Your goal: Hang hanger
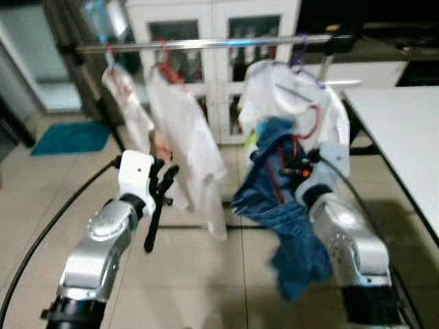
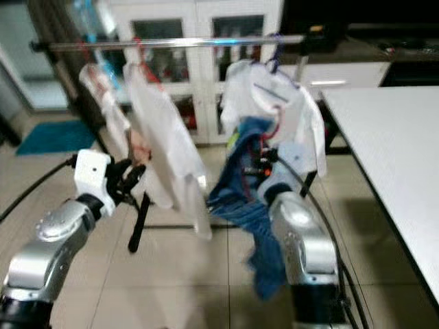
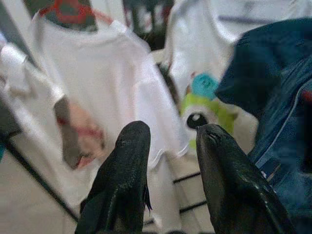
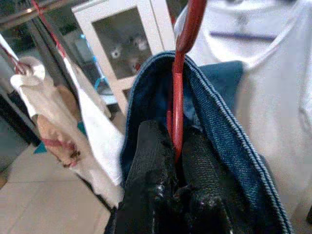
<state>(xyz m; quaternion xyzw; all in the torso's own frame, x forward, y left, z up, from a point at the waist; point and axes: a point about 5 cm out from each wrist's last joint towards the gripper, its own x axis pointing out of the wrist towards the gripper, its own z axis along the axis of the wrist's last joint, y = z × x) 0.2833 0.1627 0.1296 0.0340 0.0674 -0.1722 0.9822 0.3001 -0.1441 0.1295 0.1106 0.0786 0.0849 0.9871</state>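
Note:
My right gripper (image 4: 176,146) is shut on a red hanger (image 4: 181,73) that carries blue denim jeans (image 1: 288,212). The jeans hang below the silver rail (image 1: 206,44), just in front of a white shirt (image 1: 322,110) on a purple hanger (image 1: 302,62). The red hook (image 1: 312,120) is raised but sits under the rail. My left gripper (image 3: 168,141) is open, held out toward a white T-shirt (image 1: 188,137) hanging mid-rail on a red hanger (image 1: 167,62).
Another white garment (image 1: 127,103) hangs at the rail's left end. A white glass-door cabinet (image 1: 212,27) stands behind the rack. A white table (image 1: 405,130) lies to the right, a teal mat (image 1: 72,137) on the tiled floor to the left.

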